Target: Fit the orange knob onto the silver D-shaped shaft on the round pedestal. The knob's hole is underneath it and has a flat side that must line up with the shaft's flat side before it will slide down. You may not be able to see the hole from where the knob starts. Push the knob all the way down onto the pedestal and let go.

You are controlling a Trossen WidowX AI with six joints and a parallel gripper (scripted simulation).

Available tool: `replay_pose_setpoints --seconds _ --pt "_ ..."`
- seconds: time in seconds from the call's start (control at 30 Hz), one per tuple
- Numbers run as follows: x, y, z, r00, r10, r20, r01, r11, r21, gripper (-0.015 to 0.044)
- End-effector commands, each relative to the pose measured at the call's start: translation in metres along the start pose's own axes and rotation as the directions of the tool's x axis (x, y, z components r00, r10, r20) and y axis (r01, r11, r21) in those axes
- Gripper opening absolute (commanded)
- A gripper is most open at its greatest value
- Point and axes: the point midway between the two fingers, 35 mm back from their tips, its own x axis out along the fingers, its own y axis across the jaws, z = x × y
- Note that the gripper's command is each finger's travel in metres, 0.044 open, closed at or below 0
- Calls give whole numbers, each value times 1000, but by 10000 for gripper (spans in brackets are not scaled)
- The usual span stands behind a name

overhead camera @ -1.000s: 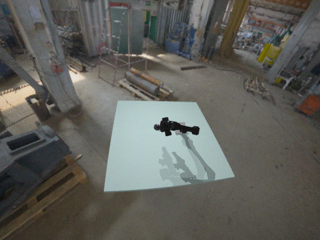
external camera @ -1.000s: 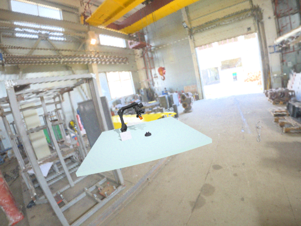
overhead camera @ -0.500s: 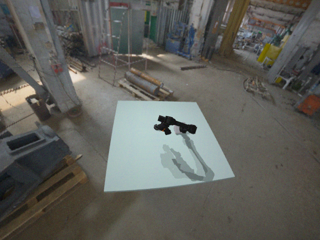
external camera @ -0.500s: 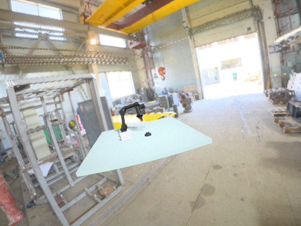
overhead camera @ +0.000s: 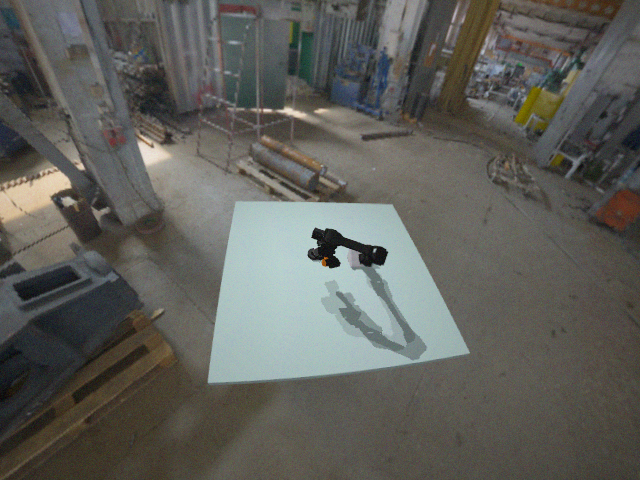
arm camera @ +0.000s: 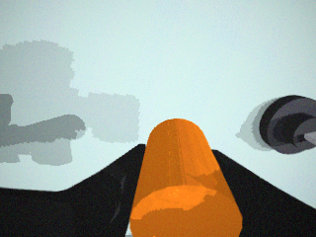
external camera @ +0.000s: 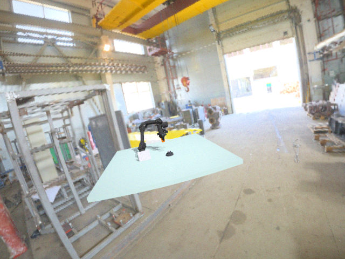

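Note:
The orange knob (overhead camera: 324, 261) (external camera: 163, 140) (arm camera: 178, 173) is held between the two black fingers of my gripper (external camera: 163, 138) (arm camera: 177, 152), which is shut on it. The knob is in the air above the table, off to one side of the pedestal. Its hole cannot be seen. The dark round pedestal (overhead camera: 312, 253) (external camera: 169, 154) (arm camera: 276, 105) stands on the table; in the wrist view it is at the right edge, partly cut off. The silver shaft (arm camera: 310, 137) on it shows at that edge. The shaft's flat side cannot be made out.
The pale table top (overhead camera: 268, 320) (external camera: 194, 164) carries everything. A pinkish-white block (overhead camera: 354, 259) (external camera: 144, 155) stands near the arm's base. The arm's shadows lie across the table, also at the left of the wrist view.

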Motion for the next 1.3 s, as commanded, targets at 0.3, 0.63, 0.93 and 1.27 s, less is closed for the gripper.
replay_pose_setpoints --seconds 0.3,0.63,0.93,1.27 --pt "57 -3 7 1000 19 -10 -19 1000 -13 0" --pt "107 -3 9 999 36 -21 -36 999 -29 0" --pt "124 -2 8 999 44 -26 -45 998 -34 0" --pt "123 -2 8 999 41 -31 -42 998 -36 210"
